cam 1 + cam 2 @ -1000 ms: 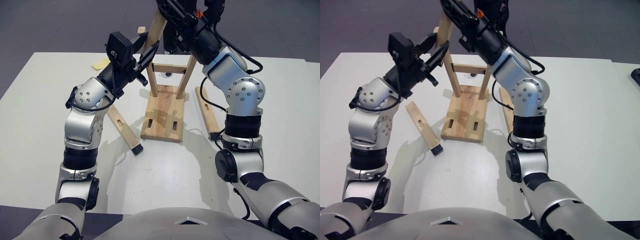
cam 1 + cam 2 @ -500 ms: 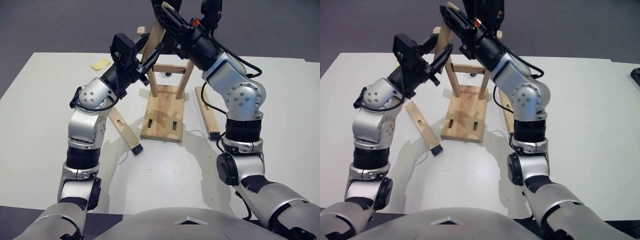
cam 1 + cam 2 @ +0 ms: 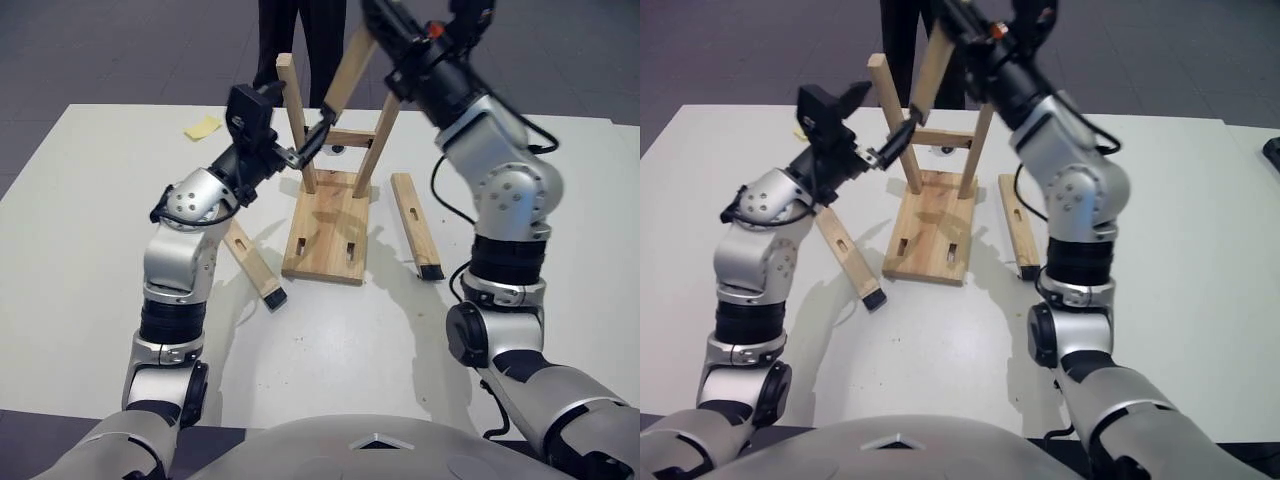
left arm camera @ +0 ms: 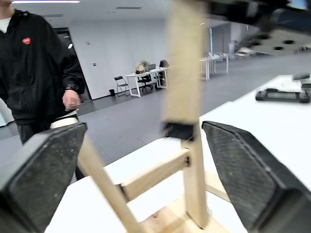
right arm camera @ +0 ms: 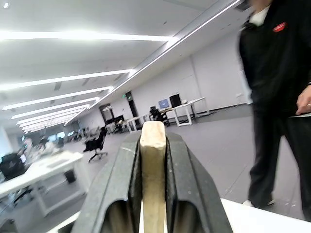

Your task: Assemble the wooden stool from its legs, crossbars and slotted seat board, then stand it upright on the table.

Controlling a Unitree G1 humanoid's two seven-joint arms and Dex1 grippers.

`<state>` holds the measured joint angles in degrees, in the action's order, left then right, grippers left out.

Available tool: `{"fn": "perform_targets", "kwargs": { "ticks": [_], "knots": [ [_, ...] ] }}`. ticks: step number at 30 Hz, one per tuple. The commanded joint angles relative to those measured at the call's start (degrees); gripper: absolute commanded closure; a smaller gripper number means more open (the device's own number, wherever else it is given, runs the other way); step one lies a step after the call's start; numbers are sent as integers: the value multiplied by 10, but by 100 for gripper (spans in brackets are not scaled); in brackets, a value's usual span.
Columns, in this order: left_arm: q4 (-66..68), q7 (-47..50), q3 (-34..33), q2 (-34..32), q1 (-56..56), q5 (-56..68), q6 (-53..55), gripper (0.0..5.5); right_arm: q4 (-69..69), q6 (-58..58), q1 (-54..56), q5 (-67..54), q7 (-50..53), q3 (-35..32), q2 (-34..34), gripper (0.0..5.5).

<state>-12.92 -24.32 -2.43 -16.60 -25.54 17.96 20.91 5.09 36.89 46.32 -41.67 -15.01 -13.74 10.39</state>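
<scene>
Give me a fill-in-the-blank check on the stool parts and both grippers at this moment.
1. The right gripper is shut on a ___ with a black foot, held in the air.
2. The left gripper is ___.
3. ___ loose legs lie flat on the table.
4. The two upright legs in the seat board are joined by a ___.

Missing words: leg; open; Two; crossbar.

Seat board [image 3: 325, 228] and loose leg [image 3: 412, 220] are pale wood, the leg black-tipped; worktop [image 3: 80, 230] white, sticky note [image 3: 203, 127] yellow.
</scene>
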Motion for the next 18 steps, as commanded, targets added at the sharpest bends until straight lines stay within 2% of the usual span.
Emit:
{"fn": "perform_targets", "kwargs": {
  "ticks": [1, 4, 8, 12, 18],
  "knots": [
    [36, 61, -87, -2, -28, 15, -4, 32, 45, -69, 38, 59, 10, -50, 95, 509],
    [62, 114, -138, 25, -33, 37, -10, 10, 44, -111, -2, 117, 8, -55, 140, 509],
    [74, 163, -150, 54, -4, 32, -10, 10, 29, -62, -109, 142, 43, -59, 142, 509],
    [54, 190, -145, 72, 35, 28, -7, 10, 47, -60, -186, 136, 79, -63, 87, 509],
    [65, 218, -138, 98, 52, 28, -11, 10, 38, -67, -245, 116, 103, -52, 0, 509]
  ]
}}
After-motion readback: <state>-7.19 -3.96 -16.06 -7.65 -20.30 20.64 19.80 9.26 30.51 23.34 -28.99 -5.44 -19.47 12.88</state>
